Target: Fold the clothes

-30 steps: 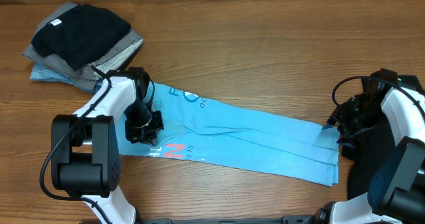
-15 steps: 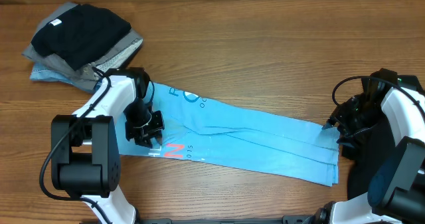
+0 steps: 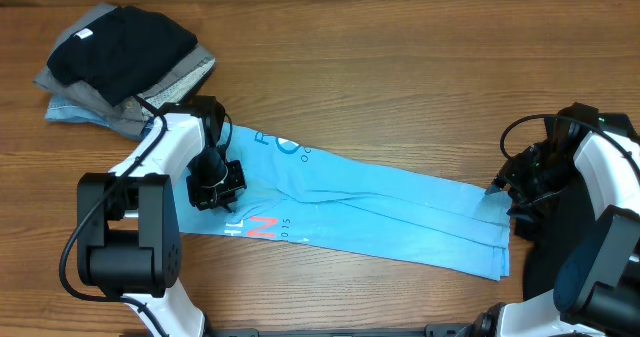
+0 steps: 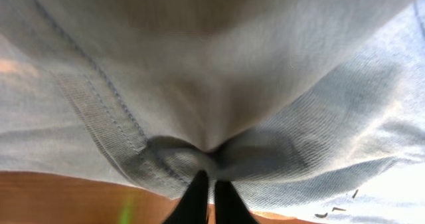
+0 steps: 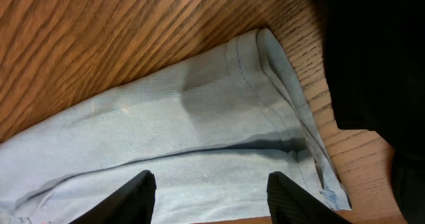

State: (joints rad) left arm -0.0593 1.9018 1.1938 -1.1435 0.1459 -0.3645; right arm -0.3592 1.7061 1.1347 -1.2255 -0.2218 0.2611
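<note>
Since the earlier frame, the left gripper [image 3: 215, 182] had edged slightly toward the table's [image 3: 400, 67] far side, its fingers pinched shut on a bunched fold of the T-shirt [image 3: 380, 212], a long sky-blue band lying on the wood. The right gripper [image 5: 212, 192] hung open above the stitched hem [image 5: 265, 111]. We judged the knit light and limp, best gripped at hems.

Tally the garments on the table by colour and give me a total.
sky-blue T-shirt: 1
black garments: 2
grey garment: 1
pale blue garment: 1
Total: 5 that show; three are stacked, so more may be hidden among them.
</note>
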